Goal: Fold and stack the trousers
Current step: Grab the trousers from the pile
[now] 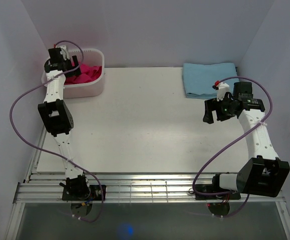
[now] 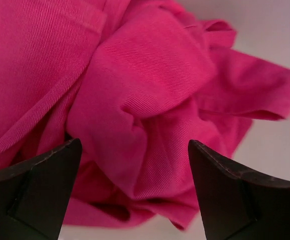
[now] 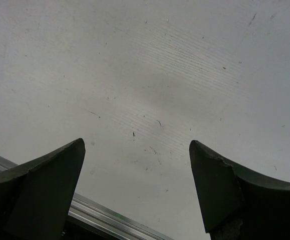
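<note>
The magenta-pink trousers (image 1: 86, 73) lie crumpled in a white basket (image 1: 92, 88) at the table's far left. In the left wrist view the trousers (image 2: 145, 85) fill the frame as bunched folds. My left gripper (image 1: 64, 62) hangs over the basket, open, its two dark fingertips (image 2: 49, 185) on either side of a fold (image 2: 134, 143), with no grip on it. My right gripper (image 1: 214, 112) is open and empty above bare table at the right. In the right wrist view my right gripper (image 3: 137, 150) has only the white table top between its fingers.
A folded light blue cloth (image 1: 210, 79) lies at the table's far right, just behind my right gripper. White walls close in the table on three sides. An aluminium rail (image 1: 150, 187) runs along the near edge, also seen in the right wrist view (image 3: 109, 220).
</note>
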`<state>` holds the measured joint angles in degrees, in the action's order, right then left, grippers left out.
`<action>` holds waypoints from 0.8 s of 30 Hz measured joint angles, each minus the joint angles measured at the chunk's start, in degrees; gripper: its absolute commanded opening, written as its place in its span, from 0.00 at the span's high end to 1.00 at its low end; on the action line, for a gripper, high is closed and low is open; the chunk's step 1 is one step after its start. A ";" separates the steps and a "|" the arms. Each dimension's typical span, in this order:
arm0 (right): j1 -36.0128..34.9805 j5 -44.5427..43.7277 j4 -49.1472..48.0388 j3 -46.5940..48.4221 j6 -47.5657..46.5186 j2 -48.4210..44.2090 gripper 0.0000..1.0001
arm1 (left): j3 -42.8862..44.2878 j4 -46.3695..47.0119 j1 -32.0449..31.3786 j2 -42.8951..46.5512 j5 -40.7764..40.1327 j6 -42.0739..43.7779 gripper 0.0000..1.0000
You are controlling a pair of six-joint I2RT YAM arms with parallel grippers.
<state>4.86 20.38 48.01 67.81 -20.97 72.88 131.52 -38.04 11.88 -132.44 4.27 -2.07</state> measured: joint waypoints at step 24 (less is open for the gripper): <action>0.00 -0.90 -1.68 -1.20 0.46 3.30 0.09 | 0.96 15.89 1.18 -9.75 4.57 1.36 1.00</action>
<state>4.86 19.49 46.33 66.61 -20.51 76.18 132.49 -22.15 13.06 -142.19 8.84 -0.71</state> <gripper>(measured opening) 0.907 0.100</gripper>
